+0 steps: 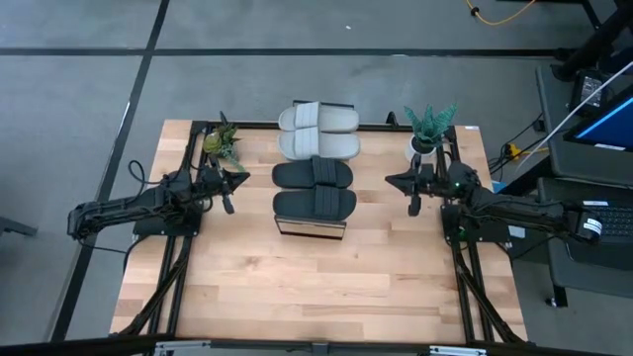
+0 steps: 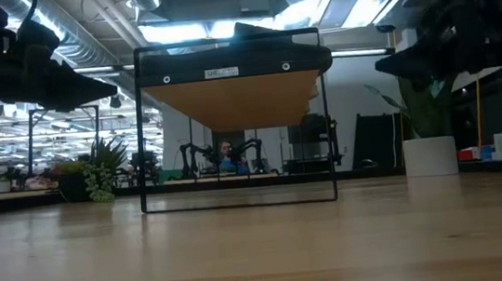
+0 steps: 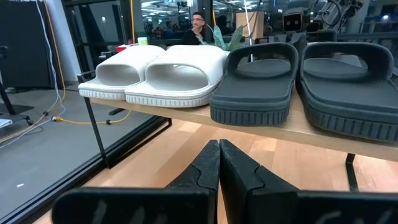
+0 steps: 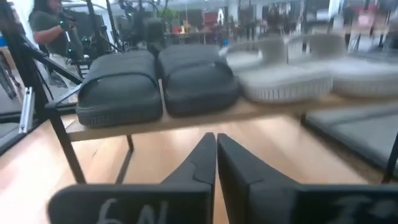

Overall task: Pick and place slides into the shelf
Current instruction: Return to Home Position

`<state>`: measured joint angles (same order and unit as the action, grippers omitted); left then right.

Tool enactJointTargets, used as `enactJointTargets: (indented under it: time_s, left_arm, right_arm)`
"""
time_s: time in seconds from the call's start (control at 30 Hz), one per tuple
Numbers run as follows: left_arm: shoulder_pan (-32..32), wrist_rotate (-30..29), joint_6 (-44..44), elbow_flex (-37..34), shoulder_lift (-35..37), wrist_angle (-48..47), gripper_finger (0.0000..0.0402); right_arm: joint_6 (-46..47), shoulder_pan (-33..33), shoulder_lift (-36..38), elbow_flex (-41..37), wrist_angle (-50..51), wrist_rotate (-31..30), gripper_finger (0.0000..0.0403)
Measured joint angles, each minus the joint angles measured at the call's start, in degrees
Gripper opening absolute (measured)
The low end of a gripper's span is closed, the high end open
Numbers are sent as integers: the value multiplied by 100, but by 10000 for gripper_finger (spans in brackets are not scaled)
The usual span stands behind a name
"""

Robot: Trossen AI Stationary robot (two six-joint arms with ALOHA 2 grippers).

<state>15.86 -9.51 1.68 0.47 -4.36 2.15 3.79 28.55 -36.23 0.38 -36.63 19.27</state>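
Light wood planking forms the table (image 1: 297,287). At its middle the shelf (image 1: 312,228) is set with its length running from the near edge toward the far one. From above, its plank is almost wholly covered, and only a strip at the near end is shown. Four slides are laid on it side by side, each with its long axis across the shelf, one end toward each arm. Nearest is a black slide (image 1: 315,205), then a second black slide (image 1: 313,175), then a grey slide (image 1: 318,145) and the farthest grey slide (image 1: 318,119). Which end is the toe cannot be settled.

In the low view only the nearest slide's edge is seen above the plank, and the others are hidden behind it. The left arm (image 1: 148,208) is held near the shelf's left side and the right arm (image 1: 504,210) near its right side, both apart from it. Each arm's jaws are clenched on nothing. In the low view both arms are cut off as dark shapes.

Farther back, a leafy plant (image 1: 223,143) and a potted plant (image 1: 425,133) are placed beside the shelf's far end. Beyond the table, a blurred person (image 3: 198,28) is seen.
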Motion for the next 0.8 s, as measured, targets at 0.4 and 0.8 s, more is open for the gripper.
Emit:
enactJointTargets:
  time_s: [0.4,0.8]
  left_arm:
    - [-2,0,1,0,-2,0,4]
    - [-4,0,2,0,-2,0,4]
  right_arm:
    - [364,-4,0,0,833,-9,19]
    - [-152,-885,724,0,560,181,16]
